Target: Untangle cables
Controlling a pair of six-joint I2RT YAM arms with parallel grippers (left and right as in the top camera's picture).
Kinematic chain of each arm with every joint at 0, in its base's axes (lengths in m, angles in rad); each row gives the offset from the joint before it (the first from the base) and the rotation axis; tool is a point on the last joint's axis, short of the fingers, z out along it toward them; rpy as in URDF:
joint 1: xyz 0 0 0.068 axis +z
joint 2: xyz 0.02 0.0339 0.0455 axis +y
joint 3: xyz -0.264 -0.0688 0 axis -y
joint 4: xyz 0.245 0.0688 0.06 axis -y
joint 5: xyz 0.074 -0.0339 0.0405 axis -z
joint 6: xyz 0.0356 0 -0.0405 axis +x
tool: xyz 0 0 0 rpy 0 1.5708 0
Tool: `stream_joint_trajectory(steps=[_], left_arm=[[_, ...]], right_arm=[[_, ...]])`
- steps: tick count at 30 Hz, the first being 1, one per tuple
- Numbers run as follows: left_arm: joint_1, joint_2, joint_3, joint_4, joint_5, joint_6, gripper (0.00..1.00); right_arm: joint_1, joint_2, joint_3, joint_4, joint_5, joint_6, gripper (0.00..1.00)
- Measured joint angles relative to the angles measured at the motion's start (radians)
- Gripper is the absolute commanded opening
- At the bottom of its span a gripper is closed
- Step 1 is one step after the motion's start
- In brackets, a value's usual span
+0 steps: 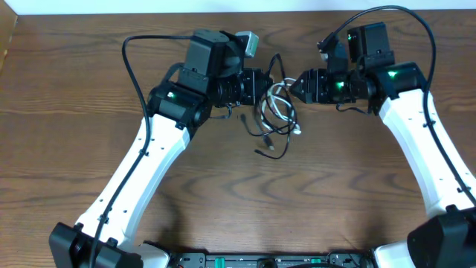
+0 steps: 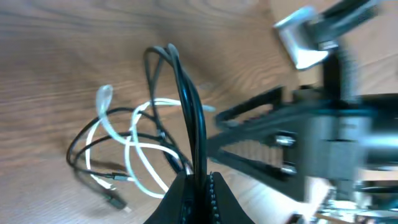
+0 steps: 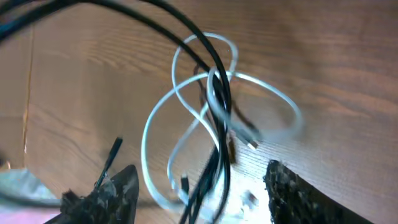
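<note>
Between the two arms, above the far middle of the table (image 1: 89,89), the cables (image 1: 274,112) hang in one loose bunch. The left gripper (image 2: 198,186) is pinched tight on the black strands (image 2: 186,93). The right gripper (image 3: 200,174) stands wide, straddling the tangle and holding nothing. The white cord (image 3: 161,118) loops around the black ones, so a pull could cinch the knot or drag the whole bunch along. The bunch's long axis runs down from the left gripper, with plug ends trailing on the near side.
</note>
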Motion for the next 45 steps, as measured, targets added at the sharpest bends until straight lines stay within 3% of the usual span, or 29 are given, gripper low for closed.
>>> stream_joint_trajectory(steps=[9, 15, 24, 27, 32, 35, 38, 41, 44, 45], left_arm=[[0.028, 0.000, 0.000, 0.011, 0.084, -0.067, 0.08], [0.040, 0.000, 0.000, 0.016, 0.098, -0.071, 0.07], [0.138, 0.000, -0.007, 0.035, 0.130, -0.071, 0.07], [0.182, 0.000, -0.008, 0.034, 0.148, -0.071, 0.07], [0.244, 0.000, -0.008, 0.034, 0.151, -0.064, 0.07], [0.263, 0.000, -0.008, 0.005, 0.138, -0.037, 0.07], [0.262, 0.000, -0.008, -0.043, 0.084, -0.008, 0.08], [0.263, 0.000, -0.008, -0.072, 0.028, 0.022, 0.07], [0.264, 0.000, -0.008, -0.081, -0.006, 0.037, 0.07], [0.265, 0.000, -0.008, -0.081, -0.015, 0.040, 0.07]], right_arm=[[0.042, 0.193, -0.001, 0.074, 0.079, 0.145, 0.49], [0.039, 0.250, -0.001, 0.026, 0.331, 0.267, 0.44], [-0.015, 0.250, 0.000, -0.116, 0.487, 0.251, 0.33], [-0.047, 0.250, 0.000, -0.155, 0.528, 0.243, 0.22], [-0.118, 0.251, 0.000, -0.141, 0.501, 0.187, 0.11], [-0.148, 0.257, 0.000, -0.133, 0.426, 0.122, 0.09], [-0.148, 0.267, -0.001, -0.139, 0.377, 0.074, 0.13], [-0.145, 0.267, -0.001, -0.134, 0.339, 0.038, 0.27], [-0.144, 0.267, -0.001, -0.122, 0.296, 0.006, 0.63], [-0.143, 0.267, -0.001, -0.116, 0.282, 0.001, 0.70]])
